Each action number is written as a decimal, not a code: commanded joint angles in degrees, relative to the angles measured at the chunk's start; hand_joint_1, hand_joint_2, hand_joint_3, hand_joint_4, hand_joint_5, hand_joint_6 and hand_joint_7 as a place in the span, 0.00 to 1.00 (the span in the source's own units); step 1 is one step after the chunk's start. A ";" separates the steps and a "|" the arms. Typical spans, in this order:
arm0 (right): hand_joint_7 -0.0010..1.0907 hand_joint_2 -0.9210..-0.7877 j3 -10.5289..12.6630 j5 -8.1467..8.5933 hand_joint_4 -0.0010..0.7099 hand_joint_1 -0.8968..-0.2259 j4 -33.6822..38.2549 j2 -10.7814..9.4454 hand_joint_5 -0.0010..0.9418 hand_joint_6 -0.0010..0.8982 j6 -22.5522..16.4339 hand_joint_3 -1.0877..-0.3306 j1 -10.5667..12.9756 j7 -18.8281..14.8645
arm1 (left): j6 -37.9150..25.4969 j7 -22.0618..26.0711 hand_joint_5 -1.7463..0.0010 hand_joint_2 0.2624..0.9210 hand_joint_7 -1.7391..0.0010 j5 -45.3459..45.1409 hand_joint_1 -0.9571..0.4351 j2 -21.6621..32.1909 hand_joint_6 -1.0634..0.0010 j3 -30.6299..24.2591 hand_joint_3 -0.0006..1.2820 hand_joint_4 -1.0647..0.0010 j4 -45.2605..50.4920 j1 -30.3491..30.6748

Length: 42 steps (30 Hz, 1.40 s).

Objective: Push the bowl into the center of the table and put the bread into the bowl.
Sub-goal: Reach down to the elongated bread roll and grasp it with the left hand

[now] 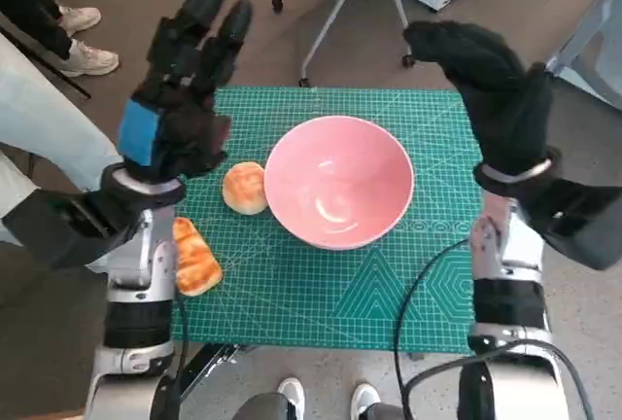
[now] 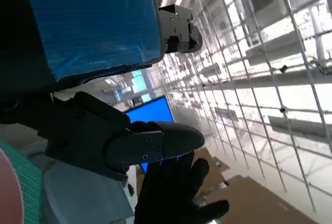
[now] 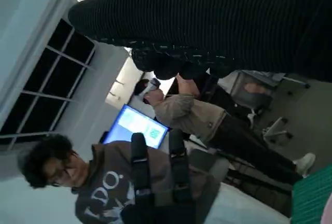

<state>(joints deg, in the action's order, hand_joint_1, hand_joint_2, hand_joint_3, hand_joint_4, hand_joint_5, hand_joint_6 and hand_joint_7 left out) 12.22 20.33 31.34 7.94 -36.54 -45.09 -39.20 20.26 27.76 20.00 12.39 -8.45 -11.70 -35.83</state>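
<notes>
Sitting close to the middle of the green mat that covers the table, the pink bowl looks to be about where the task wants it, so the pushing step seems done or nearly so, though the bowl sits slightly to the far side of the exact center. The bowl shows nothing inside but a sheen of light, so the second step is not yet done. A round bun lies just beside the bowl on the robot's left, touching or almost touching its rim, and a longer golden loaf lies nearer the robot, partly hidden behind the left forearm. The left hand is raised above the mat's left edge with its fingers spread and nothing in it; the right hand is likewise lifted over the mat's right side, empty, its fingers loosely apart. Which bread is meant I cannot tell. Both wrist views point away from the table, showing ceiling, a blue screen and people, and give almost nothing of bowl or bread.
</notes>
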 commanded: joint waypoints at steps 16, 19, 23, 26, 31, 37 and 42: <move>0.55 0.00 -1.36 0.50 0.23 0.29 -1.59 0.29 0.00 0.00 1.14 0.52 1.79 0.71 | 0.23 1.46 1.00 1.00 0.76 -2.50 0.14 3.45 1.00 0.33 0.39 0.86 0.70 -2.47; 0.55 0.00 -1.47 0.02 0.23 0.29 -1.89 0.36 0.00 0.00 1.00 0.52 2.05 1.20 | -1.77 5.86 1.00 0.81 0.77 -10.21 0.26 15.29 1.00 0.40 0.33 0.86 5.25 0.47; 0.55 0.00 -1.12 0.14 0.23 0.28 -1.84 0.68 0.00 0.00 1.02 0.52 2.30 1.43 | -16.53 12.40 1.00 0.60 0.81 -18.77 0.53 31.02 0.99 -0.23 0.18 0.86 16.96 4.86; 0.55 0.00 -0.79 0.36 0.23 0.28 -1.54 0.83 0.00 0.00 1.04 0.54 2.36 1.50 | -21.68 14.07 1.00 0.59 0.87 -19.88 0.63 34.75 0.93 -1.68 0.11 0.86 21.34 7.45; 0.55 0.00 -0.43 0.57 0.23 0.28 -0.62 0.78 0.00 0.00 0.86 0.56 2.31 1.82 | -24.60 17.04 1.00 0.61 0.90 -19.83 0.64 38.98 0.88 -2.98 0.07 0.86 23.96 11.13; 0.55 0.00 -0.41 0.67 0.22 0.29 -0.24 0.49 0.00 0.00 1.18 0.57 2.06 2.58 | -27.78 21.32 1.00 0.63 0.94 -19.57 0.66 44.04 0.83 -2.66 0.06 0.86 27.64 15.05; 0.55 0.00 -0.39 0.82 0.23 0.29 0.03 0.23 0.00 0.01 1.37 0.58 1.81 2.99 | -27.78 23.44 1.00 0.63 0.95 -20.81 0.67 46.93 0.79 -1.11 0.06 0.85 29.56 17.09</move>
<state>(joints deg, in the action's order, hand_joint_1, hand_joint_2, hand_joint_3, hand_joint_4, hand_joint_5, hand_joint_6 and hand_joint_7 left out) 11.80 20.53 30.49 8.36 -35.84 -44.11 -36.71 -7.15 49.56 -0.13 57.49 -10.88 15.97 -19.87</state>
